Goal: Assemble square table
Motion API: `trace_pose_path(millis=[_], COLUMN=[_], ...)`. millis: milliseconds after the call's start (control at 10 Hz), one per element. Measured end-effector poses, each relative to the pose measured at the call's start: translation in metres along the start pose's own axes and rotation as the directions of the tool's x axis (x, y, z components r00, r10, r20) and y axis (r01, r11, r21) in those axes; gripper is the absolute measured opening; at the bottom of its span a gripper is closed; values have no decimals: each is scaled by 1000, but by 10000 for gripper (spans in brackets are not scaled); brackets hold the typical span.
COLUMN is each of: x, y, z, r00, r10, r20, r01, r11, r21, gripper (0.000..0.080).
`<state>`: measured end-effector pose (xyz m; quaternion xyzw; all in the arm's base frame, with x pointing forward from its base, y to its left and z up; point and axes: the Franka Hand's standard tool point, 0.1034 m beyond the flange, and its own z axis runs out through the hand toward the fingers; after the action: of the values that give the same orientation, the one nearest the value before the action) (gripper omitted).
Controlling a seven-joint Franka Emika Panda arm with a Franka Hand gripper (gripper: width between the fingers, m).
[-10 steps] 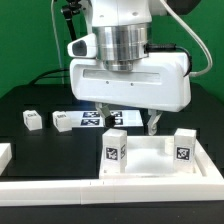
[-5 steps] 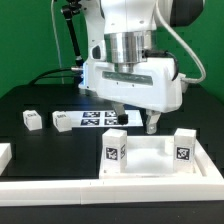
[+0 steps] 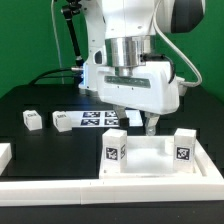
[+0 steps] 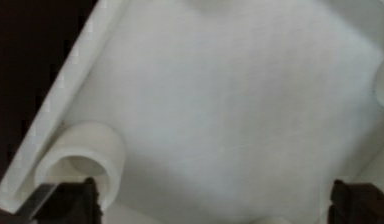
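Slab: the large white plastic square slab with raised rim [image 3: 150, 163] is lying on the black table [image 3: 35, 100], below the arm.
Legs: white tagged block legs [image 3: 114, 153] are standing upright at two near corners; whether they are seated, I cannot tell.
Gripper: the two-finger gripper [image 3: 135, 122] is hanging spread wide, pinching nothing.
Blur: the wrist view is showing mostly smeared white.

The claw [image 3: 136, 122] hides part of the marker board [image 3: 90, 119].
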<state>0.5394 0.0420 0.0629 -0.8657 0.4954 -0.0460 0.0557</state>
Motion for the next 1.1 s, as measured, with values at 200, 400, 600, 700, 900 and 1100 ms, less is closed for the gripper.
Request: trace_pose_path(millis=[200, 400, 600, 700, 900, 1100], x=[-14, -19, -20, -20, -19, -22], y=[13, 19, 19, 20, 21, 33], z=[6, 19, 25, 26, 26, 30], r00=[982, 957, 961, 961, 957, 907], r10=[184, 289, 275, 275, 290, 419], r20=[34, 25, 8, 7, 8, 37], r01=[-184, -289, -275, -275, -290, -419], r11=[983, 957, 961, 961, 957, 908], r21=[-7, 7, 16, 14, 14, 12], gripper=[649, 649, 649, 649, 649, 649])
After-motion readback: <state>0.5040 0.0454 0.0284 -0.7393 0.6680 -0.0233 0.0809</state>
